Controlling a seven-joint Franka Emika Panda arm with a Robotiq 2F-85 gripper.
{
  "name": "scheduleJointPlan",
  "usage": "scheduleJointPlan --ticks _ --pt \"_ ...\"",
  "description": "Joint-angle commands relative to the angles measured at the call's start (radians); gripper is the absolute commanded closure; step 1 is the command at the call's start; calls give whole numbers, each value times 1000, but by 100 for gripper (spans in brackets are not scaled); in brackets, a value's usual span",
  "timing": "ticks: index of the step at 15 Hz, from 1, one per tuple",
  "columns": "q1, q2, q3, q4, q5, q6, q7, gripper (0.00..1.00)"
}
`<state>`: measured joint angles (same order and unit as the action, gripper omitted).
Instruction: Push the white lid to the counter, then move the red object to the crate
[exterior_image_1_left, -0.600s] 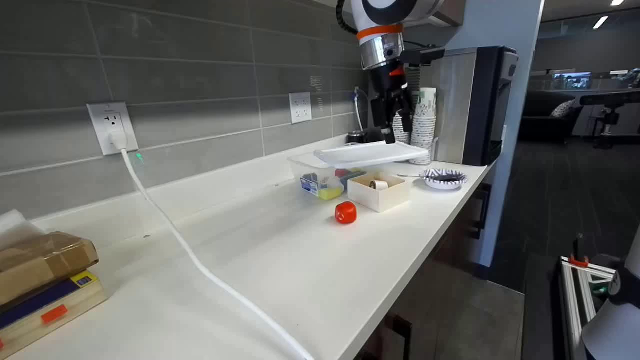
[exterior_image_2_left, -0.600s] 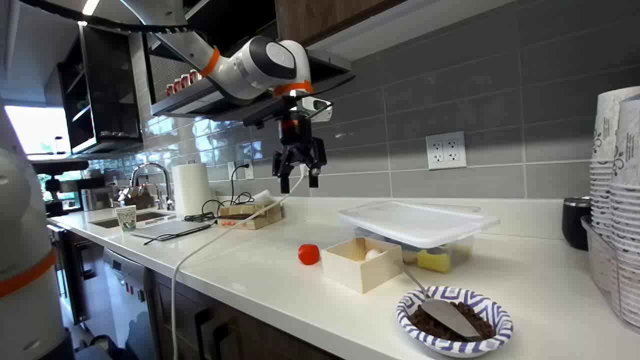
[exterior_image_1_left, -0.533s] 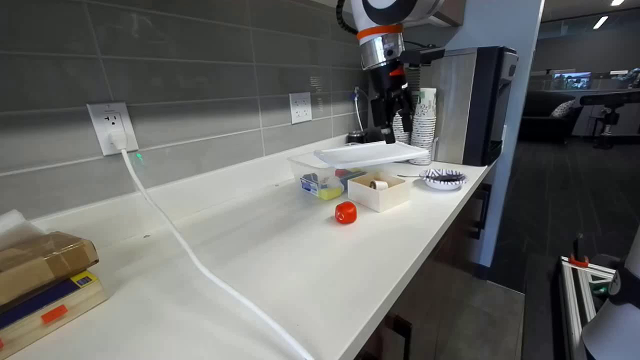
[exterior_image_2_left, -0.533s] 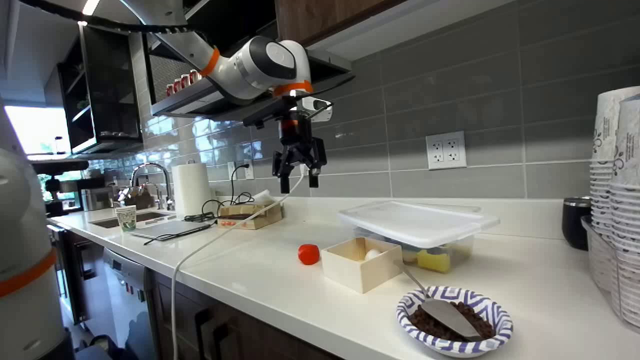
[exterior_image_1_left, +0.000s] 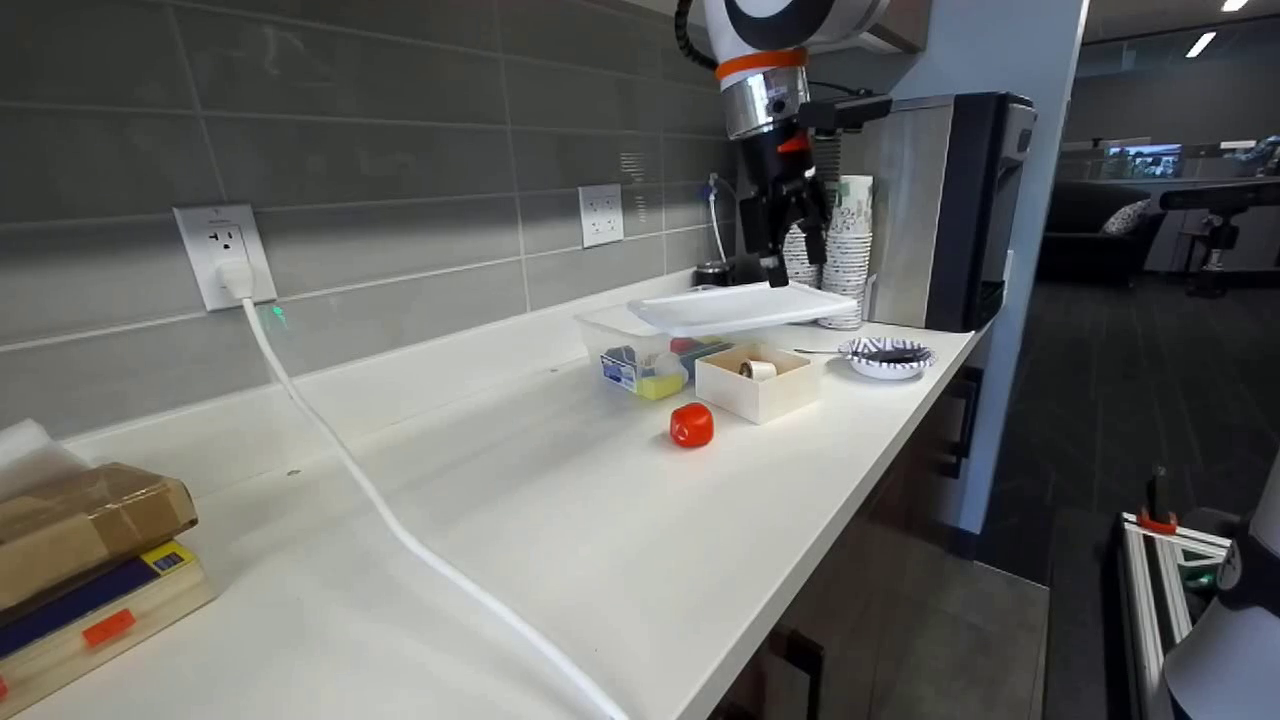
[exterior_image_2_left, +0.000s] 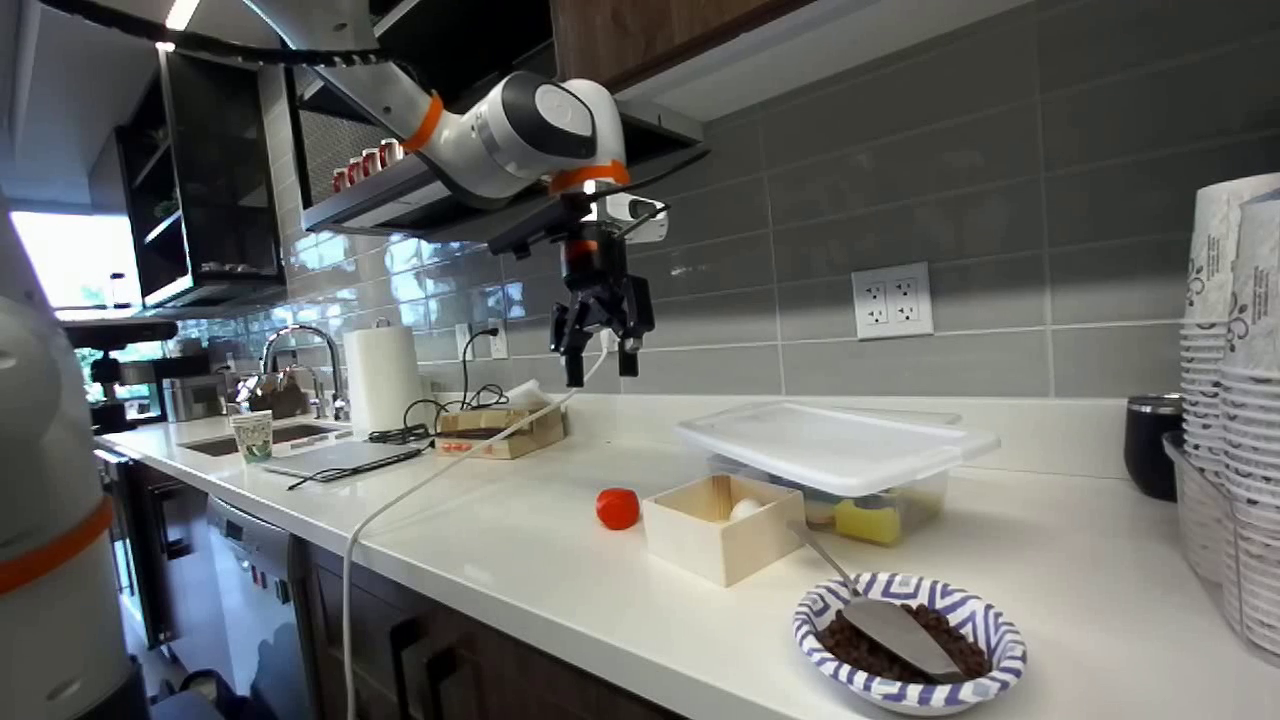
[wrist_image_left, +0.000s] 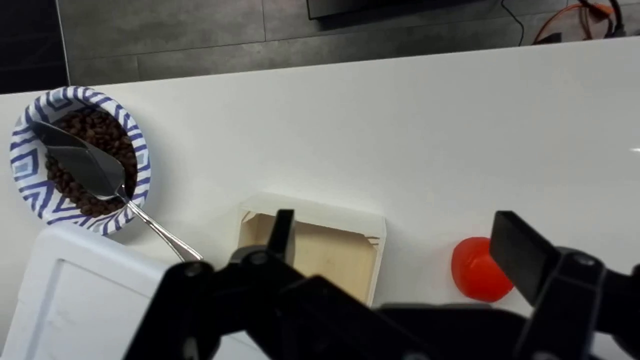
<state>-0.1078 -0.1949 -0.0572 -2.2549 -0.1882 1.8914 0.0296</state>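
While a grey tiled wall (exterior_image_2_left: 900, 180) is standing at the back, the long white desk (exterior_image_1_left: 560, 540) is carrying the items. Robot arm (exterior_image_2_left: 545, 130) is arching overhead. White lid (exterior_image_2_left: 840, 445) is lying askew and tilted on top of the clear container (exterior_image_2_left: 925, 500), with part of the container's rim showing past it. End effector (exterior_image_2_left: 602, 366) is hanging in the air well above the desk, pointing down, its fingers (wrist_image_left: 522, 255) spread wide apart. Wooden box (exterior_image_2_left: 690, 540) is sitting just beside the container; the views are leaving contact between the two unclear. Patterned bowl (wrist_image_left: 22, 167) is standing near the desk's front edge. Metal spatula (exterior_image_2_left: 900, 635) is lying in the bowl, its handle sticking out past the rim. Yellow item (exterior_image_2_left: 868, 522) is showing through the container's wall. Red object (exterior_image_2_left: 617, 508) is resting on the desk near the wooden box but apart from it: the wrist view is showing a gap, and one finger is partly covering the red from that angle. Pale roll (exterior_image_1_left: 760, 370) is lying inside the wooden box. Dark beans (wrist_image_left: 100, 132) are filling part of the bowl.
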Motion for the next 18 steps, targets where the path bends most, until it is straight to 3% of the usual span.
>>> scheduleJointPlan --ticks 1,6,18 --pt "-22 17 -38 36 57 21 101 0" --pt "-84 53 -112 105 94 72 194 0" --pt "-200 381 -262 383 200 281 515 0"
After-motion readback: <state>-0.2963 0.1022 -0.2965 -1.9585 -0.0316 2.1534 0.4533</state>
